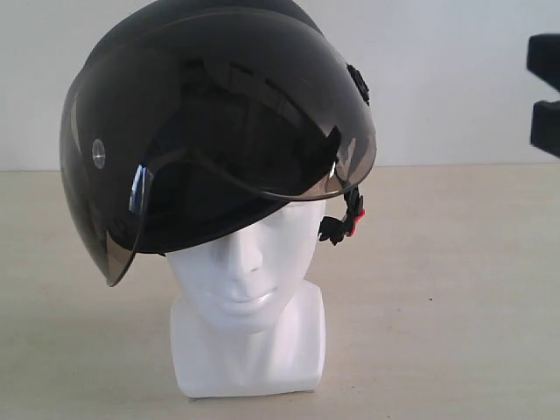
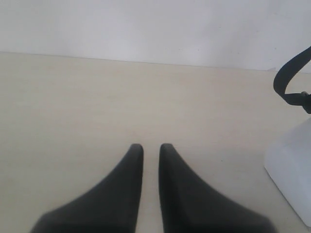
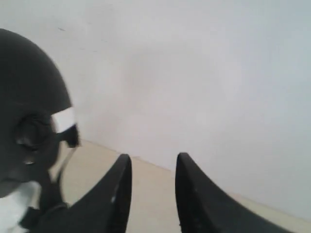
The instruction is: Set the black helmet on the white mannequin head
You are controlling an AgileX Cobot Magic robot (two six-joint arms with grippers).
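**Helmet on head, both grippers empty**

Your right gripper (image 1: pixel 535 94) hangs with fingers apart, holding nothing. Close by to its left, the black helmet (image 1: pixel 219 114) sits tilted on the white mannequin head (image 1: pixel 249 289). Your left gripper (image 2: pixel 151 146) shows a slim gap.

A pale beige, faintly wood-grained flat table (image 1: pixel 455 289) spreads from near to far across the whole scene. A plain white matte wall (image 1: pixel 437 79) rises along its far edge. A tiny dark speck (image 1: pixel 430 300) lies on the table's right side.
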